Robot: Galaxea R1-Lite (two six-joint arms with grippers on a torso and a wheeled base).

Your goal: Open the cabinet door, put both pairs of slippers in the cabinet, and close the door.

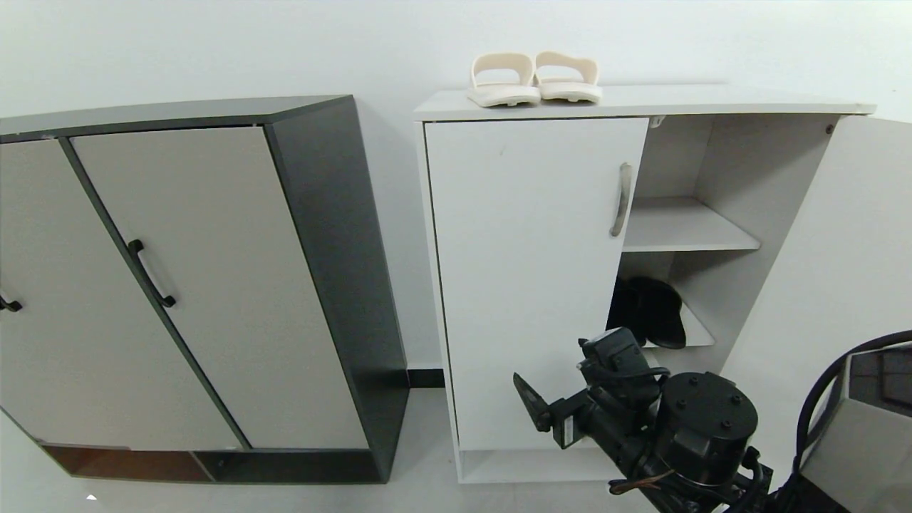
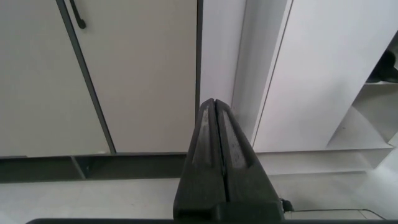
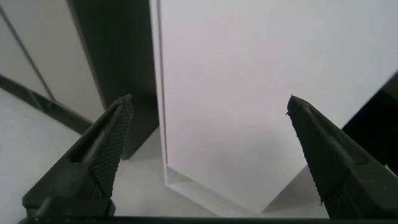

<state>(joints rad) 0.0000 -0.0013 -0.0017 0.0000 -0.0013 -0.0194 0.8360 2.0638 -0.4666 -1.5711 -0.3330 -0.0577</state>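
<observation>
Head view: cream slippers [image 1: 534,78] sit paired at the front edge of the white cabinet [image 1: 534,285] top, long axes front to back, well above my right arm [image 1: 684,427], likely the nearer one. Black slippers [image 1: 652,310] lie on the lower shelf beside the open door [image 1: 841,249]. Left wrist: left gripper [image 2: 214,109] pressed together, empty, facing the dark cabinet [image 2: 143,74]. Right wrist: right gripper [image 3: 208,106] spread, empty.

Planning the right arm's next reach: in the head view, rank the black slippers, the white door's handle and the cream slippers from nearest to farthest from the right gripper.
From the right gripper:
1. Black slippers, on the lower shelf.
2. Handle, at the closed door edge.
3. Cream slippers, on the cabinet top.
</observation>
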